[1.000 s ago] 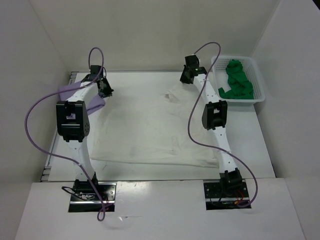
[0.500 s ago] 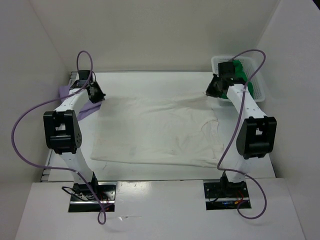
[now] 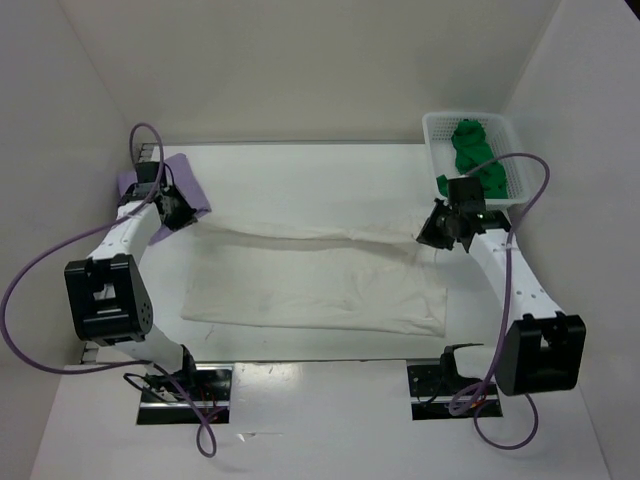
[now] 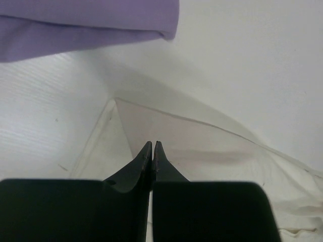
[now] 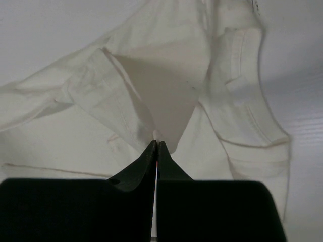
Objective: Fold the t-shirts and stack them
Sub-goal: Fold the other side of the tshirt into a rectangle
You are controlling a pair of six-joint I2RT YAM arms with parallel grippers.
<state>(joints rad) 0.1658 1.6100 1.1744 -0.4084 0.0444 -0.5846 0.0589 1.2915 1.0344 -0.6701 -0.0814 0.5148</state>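
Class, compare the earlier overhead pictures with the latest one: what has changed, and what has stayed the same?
Both arms swung outward and drew the far edge of the cream shirt toward the near side, folding it over. The left gripper and right gripper are shut on that edge. The purple shirt at far left and the green shirt in the basket stayed put.
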